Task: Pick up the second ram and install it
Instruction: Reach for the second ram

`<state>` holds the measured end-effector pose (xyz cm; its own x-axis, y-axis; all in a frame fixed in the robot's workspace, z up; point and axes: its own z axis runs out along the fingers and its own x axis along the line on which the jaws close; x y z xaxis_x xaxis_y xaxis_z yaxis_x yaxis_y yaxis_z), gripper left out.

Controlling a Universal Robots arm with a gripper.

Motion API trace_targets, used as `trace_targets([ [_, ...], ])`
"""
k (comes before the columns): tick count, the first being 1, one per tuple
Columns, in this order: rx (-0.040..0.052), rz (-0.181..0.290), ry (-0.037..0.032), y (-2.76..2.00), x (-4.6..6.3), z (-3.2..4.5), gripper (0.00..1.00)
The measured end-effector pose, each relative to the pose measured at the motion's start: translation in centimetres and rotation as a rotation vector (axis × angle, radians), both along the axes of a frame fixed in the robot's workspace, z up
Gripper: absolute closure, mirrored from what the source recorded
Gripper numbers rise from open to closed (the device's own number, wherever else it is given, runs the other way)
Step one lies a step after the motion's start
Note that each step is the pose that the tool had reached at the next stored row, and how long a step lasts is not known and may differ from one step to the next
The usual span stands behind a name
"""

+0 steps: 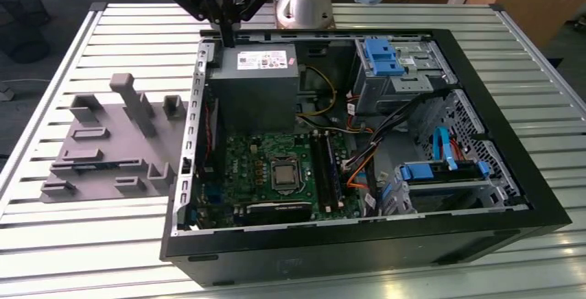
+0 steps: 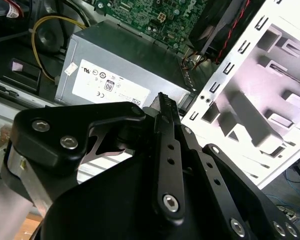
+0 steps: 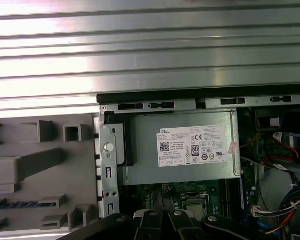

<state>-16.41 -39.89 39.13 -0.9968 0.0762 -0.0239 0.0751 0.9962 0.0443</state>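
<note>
The second ram (image 3: 20,204) lies as a thin bluish strip in a low slot of the grey fixture (image 3: 35,165). In the exterior view this ram (image 1: 92,169) sits on the fixture (image 1: 110,141), on the table at the exterior view's left of the open computer case (image 1: 366,244). My gripper (image 1: 226,40) hangs high over the case's back edge, above the corner of the grey power supply (image 1: 256,86), far from the ram. Its black fingers (image 2: 162,107) stand together, shut, with nothing seen between them.
Inside the case lie the green motherboard (image 1: 265,169) with long black memory slots (image 1: 327,169), bundles of cables (image 1: 361,162) and blue drive brackets (image 1: 440,172). The case and fixture rest on a slatted metal table (image 1: 92,244).
</note>
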Motion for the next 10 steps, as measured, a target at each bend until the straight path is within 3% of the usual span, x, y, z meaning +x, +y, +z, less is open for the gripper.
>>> trace_targets([
  [10, 0.0, 0.0, 0.0002, 0.0, -0.54, -0.06, 0.89],
])
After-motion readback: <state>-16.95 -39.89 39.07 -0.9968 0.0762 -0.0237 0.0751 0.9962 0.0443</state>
